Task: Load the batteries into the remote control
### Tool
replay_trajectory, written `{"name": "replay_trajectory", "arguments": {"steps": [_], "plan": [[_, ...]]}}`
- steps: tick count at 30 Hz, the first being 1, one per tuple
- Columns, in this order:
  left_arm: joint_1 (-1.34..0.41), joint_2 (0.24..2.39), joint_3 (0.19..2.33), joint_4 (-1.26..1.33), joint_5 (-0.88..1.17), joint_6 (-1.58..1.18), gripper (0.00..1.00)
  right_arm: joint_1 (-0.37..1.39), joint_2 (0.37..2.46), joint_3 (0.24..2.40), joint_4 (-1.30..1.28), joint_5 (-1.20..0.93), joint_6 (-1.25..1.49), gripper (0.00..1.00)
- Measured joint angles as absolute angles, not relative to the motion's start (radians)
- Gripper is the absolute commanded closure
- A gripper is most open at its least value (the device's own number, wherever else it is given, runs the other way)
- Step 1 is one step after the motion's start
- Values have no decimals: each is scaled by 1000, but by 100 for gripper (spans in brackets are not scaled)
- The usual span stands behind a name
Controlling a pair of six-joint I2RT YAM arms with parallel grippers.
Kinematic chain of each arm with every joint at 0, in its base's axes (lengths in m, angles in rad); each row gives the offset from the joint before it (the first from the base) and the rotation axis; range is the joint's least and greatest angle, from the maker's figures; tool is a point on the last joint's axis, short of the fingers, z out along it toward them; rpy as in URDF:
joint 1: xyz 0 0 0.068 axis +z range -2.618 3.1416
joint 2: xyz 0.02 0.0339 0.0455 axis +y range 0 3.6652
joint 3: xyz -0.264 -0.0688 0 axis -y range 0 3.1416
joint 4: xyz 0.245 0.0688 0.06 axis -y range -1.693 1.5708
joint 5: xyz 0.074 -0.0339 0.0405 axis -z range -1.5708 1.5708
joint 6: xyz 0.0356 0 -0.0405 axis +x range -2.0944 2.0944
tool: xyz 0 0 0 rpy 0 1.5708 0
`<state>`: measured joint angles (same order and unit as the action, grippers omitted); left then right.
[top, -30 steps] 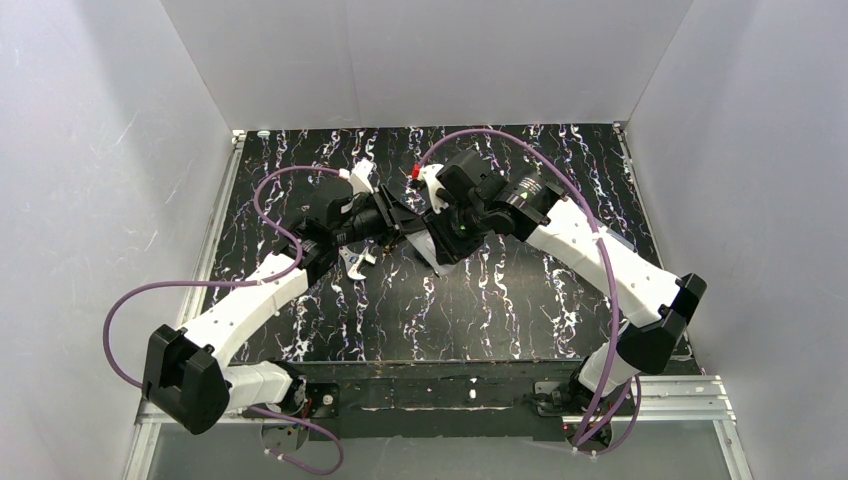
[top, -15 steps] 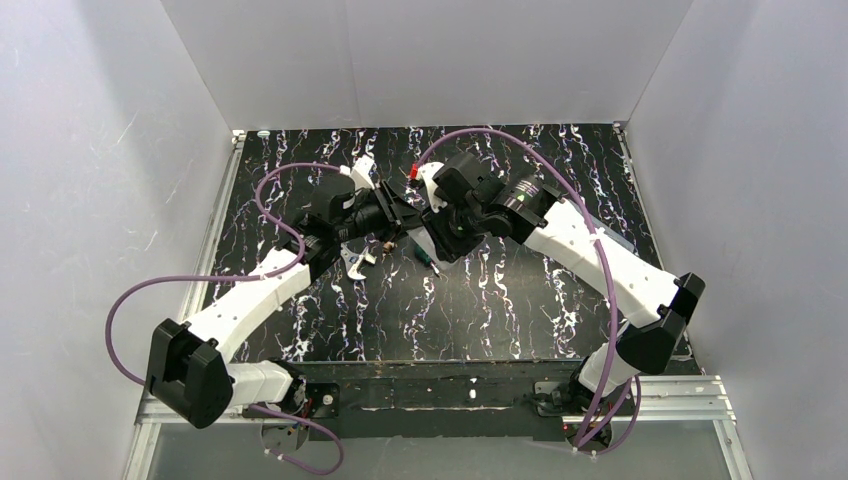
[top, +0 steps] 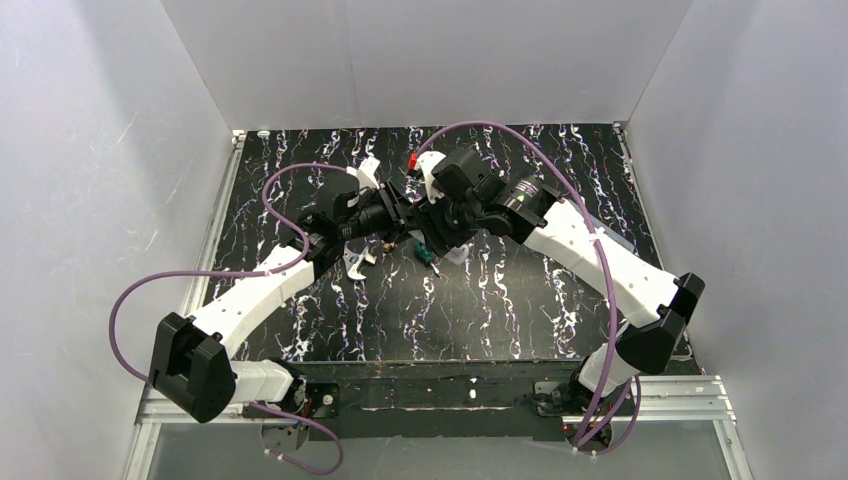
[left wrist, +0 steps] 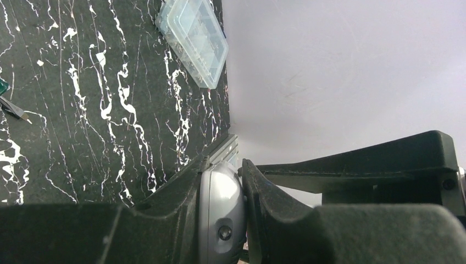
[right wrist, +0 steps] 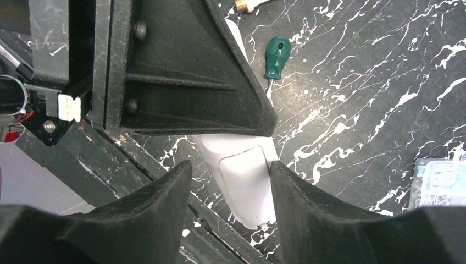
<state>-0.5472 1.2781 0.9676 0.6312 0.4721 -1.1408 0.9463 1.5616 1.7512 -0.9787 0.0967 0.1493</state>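
Note:
My left gripper (left wrist: pixel 225 165) is shut on the rounded end of the remote control (left wrist: pixel 220 203), held off the table. In the right wrist view the remote control (right wrist: pixel 247 187) shows as a white body with a rectangular panel on its back. My right gripper (right wrist: pixel 229 165) is open around it. Its right finger touches the remote's edge, and its left finger stands apart from it. From above, the left gripper (top: pixel 400 215) and right gripper (top: pixel 425 235) meet over the middle of the table and hide part of the remote. The batteries are out of view.
A green-handled screwdriver (right wrist: pixel 276 58) lies on the black marbled table (right wrist: pixel 373 99) just beyond the grippers, also visible from above (top: pixel 428 258). A clear plastic box (left wrist: pixel 192 38) lies near the table's edge. A white bent fitting (top: pixel 355 262) sits under the left arm.
The right gripper's jaws have opened wider around the remote. The right wrist has shifted slightly toward the back left, and the left wrist slightly to the right. The left gripper has kept its hold.

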Motion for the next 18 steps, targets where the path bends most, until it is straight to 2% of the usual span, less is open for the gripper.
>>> {"name": "replay_trajectory", "arguments": {"steps": [5,18], "plan": [[-547,1281,975,632,476,-1147,100,946,1556,1751,-955,106,149,32],[-553,1281,978,664,506,-1164,100,934,1390,1688,-799,111,186,30]]}}
